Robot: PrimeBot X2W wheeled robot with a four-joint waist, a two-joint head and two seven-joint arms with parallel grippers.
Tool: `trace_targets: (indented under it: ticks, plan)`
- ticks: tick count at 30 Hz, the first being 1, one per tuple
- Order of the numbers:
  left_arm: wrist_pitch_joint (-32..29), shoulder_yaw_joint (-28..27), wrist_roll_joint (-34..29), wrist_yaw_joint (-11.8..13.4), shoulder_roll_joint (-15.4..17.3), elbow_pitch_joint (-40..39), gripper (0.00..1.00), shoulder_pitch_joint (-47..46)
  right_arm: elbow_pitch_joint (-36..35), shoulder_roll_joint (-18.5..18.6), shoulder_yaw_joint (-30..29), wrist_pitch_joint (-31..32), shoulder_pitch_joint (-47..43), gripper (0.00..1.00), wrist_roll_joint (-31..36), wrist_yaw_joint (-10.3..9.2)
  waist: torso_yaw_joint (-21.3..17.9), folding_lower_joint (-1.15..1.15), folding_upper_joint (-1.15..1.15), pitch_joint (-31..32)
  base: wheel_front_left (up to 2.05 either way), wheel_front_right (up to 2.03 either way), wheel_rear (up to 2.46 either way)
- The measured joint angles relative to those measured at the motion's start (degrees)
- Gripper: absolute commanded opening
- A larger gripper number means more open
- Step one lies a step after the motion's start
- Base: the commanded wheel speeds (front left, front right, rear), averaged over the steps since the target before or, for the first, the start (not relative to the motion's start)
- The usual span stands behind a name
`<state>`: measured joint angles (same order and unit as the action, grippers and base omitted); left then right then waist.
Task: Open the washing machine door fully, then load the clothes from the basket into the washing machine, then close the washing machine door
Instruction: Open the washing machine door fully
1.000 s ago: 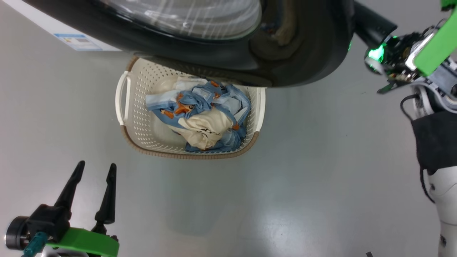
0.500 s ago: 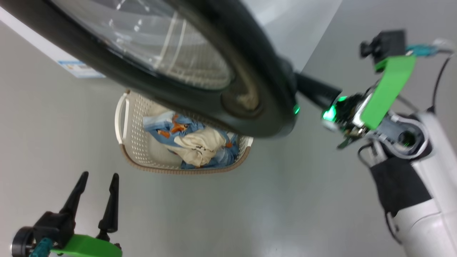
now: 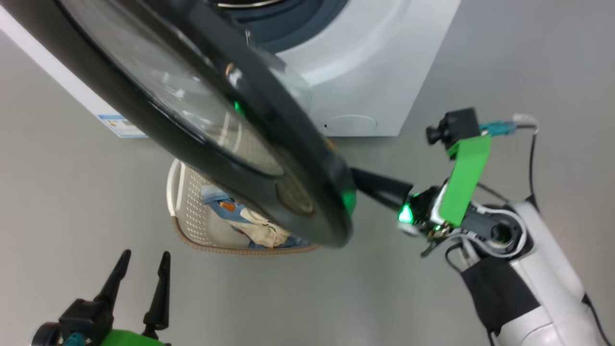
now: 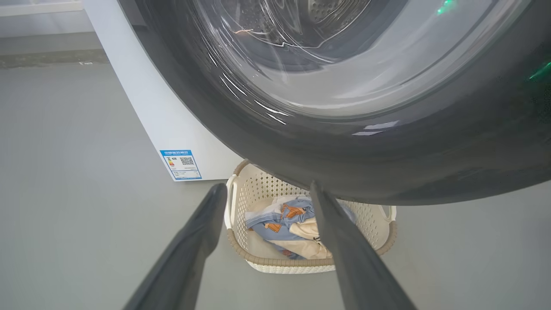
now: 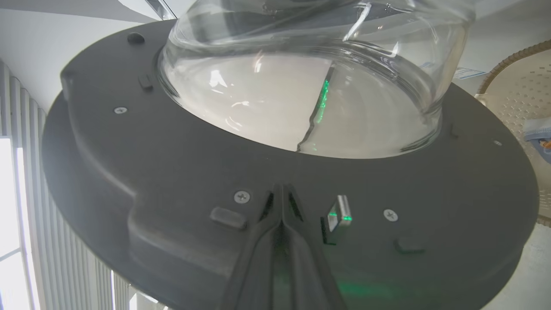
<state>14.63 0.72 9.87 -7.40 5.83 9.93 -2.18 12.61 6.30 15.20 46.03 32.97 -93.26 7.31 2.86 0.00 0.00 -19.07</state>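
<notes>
The washing machine door point(image 3: 288, 134) stands swung out from the white washing machine point(image 3: 375, 72), its black ring and glass window hanging over the basket point(image 3: 185, 226). Blue and cream clothes point(image 3: 250, 228) lie in the basket, partly hidden by the door. My right gripper point(image 3: 360, 179) is shut, its tips against the door's dark grey inner rim point(image 5: 172, 172) beside the metal latch point(image 5: 340, 213). My left gripper point(image 3: 145, 257) hangs open at the lower left, apart from the basket. In the left wrist view its fingers point(image 4: 215, 198) frame the basket point(image 4: 241, 252) and clothes point(image 4: 284, 215).
Grey floor point(image 3: 480, 57) surrounds the machine. A blue label point(image 4: 181, 163) marks the machine's lower corner. The glass bowl point(image 5: 301, 86) bulges from the door's inner side. Vertical blinds point(image 5: 26, 215) and a bright window show past the door's edge.
The door has swung further away from the machine with my shut right gripper against it, and now covers more of the basket. The head view has shifted. The left gripper stays open.
</notes>
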Motion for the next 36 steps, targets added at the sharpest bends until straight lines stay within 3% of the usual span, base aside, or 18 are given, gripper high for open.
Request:
trace_targets:
  ticks: [11, 21, 36]
  plan:
    - [0.00, 0.02, -0.01, 0.00, -1.44, 0.58, 1.00, 2.30, 1.44, -1.67, 5.92, 0.99, -4.61, 0.00, -1.26, 0.00, 2.17, 0.00, 0.00, 4.13, 0.00, 0.00, 0.00]
    - [0.00, -0.21, 0.00, 0.00, -2.49, 0.56, 1.00, 2.92, 0.93, -1.64, 17.24, -4.16, -5.21, 0.00, -7.46, 0.00, 4.13, 0.00, 0.00, 6.48, 0.00, 0.00, 0.00]
    - [0.00, 1.10, 0.00, 0.00, -3.11, 0.60, 1.00, 3.14, 1.48, -1.51, 24.32, -10.69, -5.02, 0.00, -11.42, 0.00, 7.06, 0.00, 0.00, 9.02, 0.00, 0.00, 0.00]
